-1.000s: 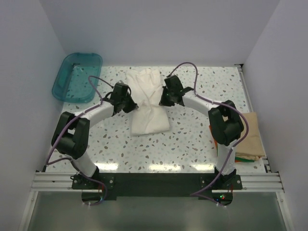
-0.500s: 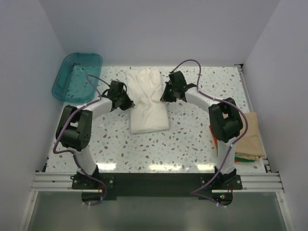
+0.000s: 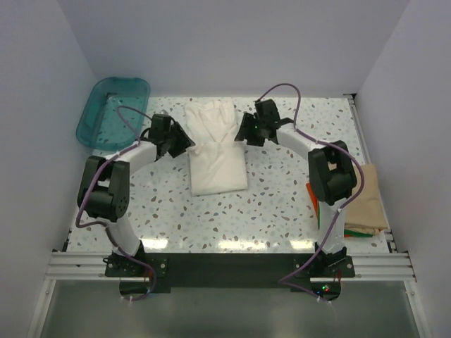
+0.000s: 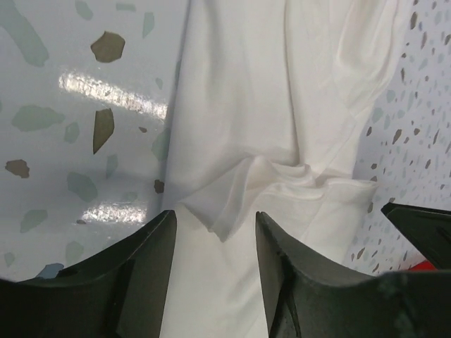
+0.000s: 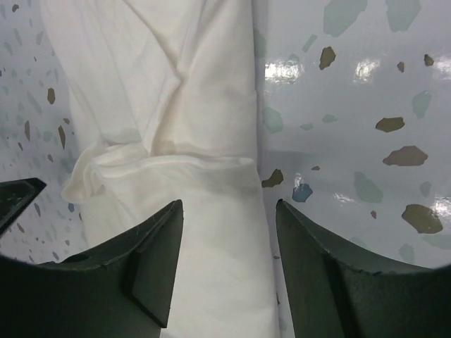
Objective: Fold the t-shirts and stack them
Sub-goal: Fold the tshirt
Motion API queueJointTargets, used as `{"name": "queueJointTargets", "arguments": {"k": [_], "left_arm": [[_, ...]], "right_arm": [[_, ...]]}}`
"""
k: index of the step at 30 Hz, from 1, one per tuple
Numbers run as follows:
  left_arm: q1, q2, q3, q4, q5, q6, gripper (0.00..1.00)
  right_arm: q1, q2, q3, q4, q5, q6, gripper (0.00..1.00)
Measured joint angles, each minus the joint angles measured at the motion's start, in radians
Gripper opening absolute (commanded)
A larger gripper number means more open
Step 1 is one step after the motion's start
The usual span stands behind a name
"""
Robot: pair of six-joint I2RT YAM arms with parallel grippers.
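Note:
An off-white t-shirt (image 3: 218, 162) lies partly folded in the middle of the table, its sleeves turned in over the body. My left gripper (image 3: 184, 143) hovers at its left edge, jaws open. In the left wrist view the gripper (image 4: 215, 220) has a loose fold of the white cloth (image 4: 246, 105) lying under the gap, not pinched. My right gripper (image 3: 242, 135) is at the shirt's right edge, also open. In the right wrist view that gripper (image 5: 229, 208) straddles the cloth's edge (image 5: 176, 84) without holding it. A tan t-shirt (image 3: 368, 197) lies at the right edge over orange-red (image 3: 313, 195) and green (image 3: 358, 236) ones.
A teal translucent tub (image 3: 113, 111) stands at the back left corner. White walls close in the speckled table (image 3: 211, 218) on three sides. The arms' bases and a metal rail (image 3: 225, 264) run along the near edge.
Both grippers have gone from shut to open and let go of the white shirt's edges. Both have drawn a little toward the far side and outward.

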Motion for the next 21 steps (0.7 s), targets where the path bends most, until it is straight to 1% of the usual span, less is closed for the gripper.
{"name": "queueJointTargets", "arguments": {"k": [1,3,4,6,7,8,9,11,15,18,21], "left_arm": [[0.006,-0.014,-0.004,0.003,0.002,0.002,0.53],[0.016,-0.062,-0.029,0.023,0.003,0.006,0.45],[0.016,-0.089,-0.043,0.032,0.003,0.008,0.35],[0.007,-0.137,-0.073,0.051,0.004,0.010,0.24],[-0.005,-0.151,-0.081,0.060,0.003,0.014,0.15],[-0.013,-0.158,-0.084,0.066,0.003,0.018,0.10],[-0.035,-0.158,-0.085,0.072,0.004,0.016,0.03],[-0.078,-0.149,-0.085,0.081,0.007,0.016,0.00],[-0.139,-0.076,-0.078,0.100,0.032,0.017,0.00],[-0.147,0.013,-0.051,0.100,0.043,0.017,0.00],[-0.138,0.090,0.000,0.090,0.048,0.021,0.00]], "right_arm": [[-0.003,-0.001,0.003,-0.003,0.000,-0.008,0.59],[-0.009,-0.007,0.005,-0.010,0.002,-0.023,0.56],[-0.010,-0.014,0.003,-0.014,0.002,-0.028,0.56],[-0.009,-0.035,-0.008,-0.011,0.000,-0.035,0.51],[-0.006,-0.052,-0.024,-0.004,0.000,-0.036,0.50],[0.000,-0.069,-0.039,-0.005,-0.002,-0.038,0.46],[0.006,-0.083,-0.051,-0.004,-0.003,-0.040,0.46],[0.023,-0.097,-0.063,0.000,-0.016,-0.042,0.43],[0.050,-0.090,-0.062,0.012,-0.048,-0.046,0.42],[0.060,-0.053,-0.040,0.016,-0.076,-0.055,0.41],[0.058,0.019,0.016,0.012,-0.085,-0.069,0.40]]}}
